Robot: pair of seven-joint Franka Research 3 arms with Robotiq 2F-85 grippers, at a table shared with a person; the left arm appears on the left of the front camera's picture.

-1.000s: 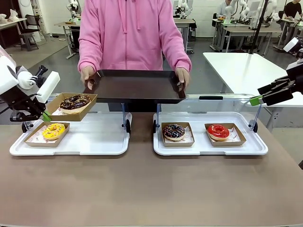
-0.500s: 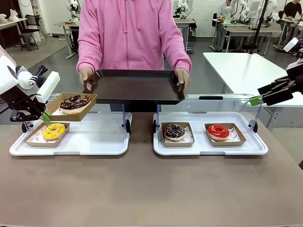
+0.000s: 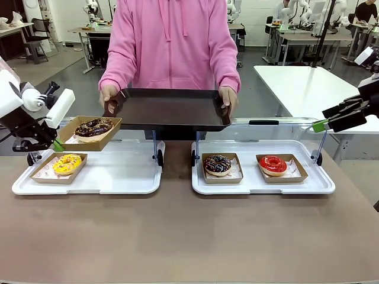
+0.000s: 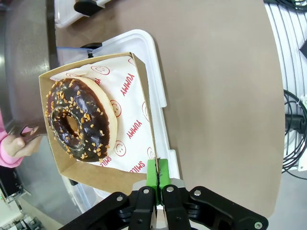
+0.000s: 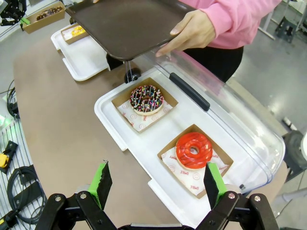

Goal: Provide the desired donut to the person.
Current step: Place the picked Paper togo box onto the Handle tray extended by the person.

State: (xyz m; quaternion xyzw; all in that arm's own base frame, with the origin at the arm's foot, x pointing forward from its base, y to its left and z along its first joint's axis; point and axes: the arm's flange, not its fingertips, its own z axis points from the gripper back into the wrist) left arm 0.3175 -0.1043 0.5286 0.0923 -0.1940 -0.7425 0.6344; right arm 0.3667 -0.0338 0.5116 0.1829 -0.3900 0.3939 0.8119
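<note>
The robot's left hand [image 3: 57, 144] is pressed together on the edge of a cardboard box [image 3: 105, 139] carrying the chocolate donut [image 3: 93, 126], just left of and slightly below the dark tray [image 3: 169, 112] that the person [image 3: 172, 41] holds out. The box looks light but bendy and the glaze fragile, so a level rim pinch suits it. The right hand [image 3: 320, 125] hangs spread, well right of the tray, pinching nothing.

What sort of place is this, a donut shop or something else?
Probably a robotics lab staged as a donut counter: the left arm's fingers pinch a box holding a chocolate donut, more donuts sit on white trays, and plain work tables stand behind the person in pink.
</note>
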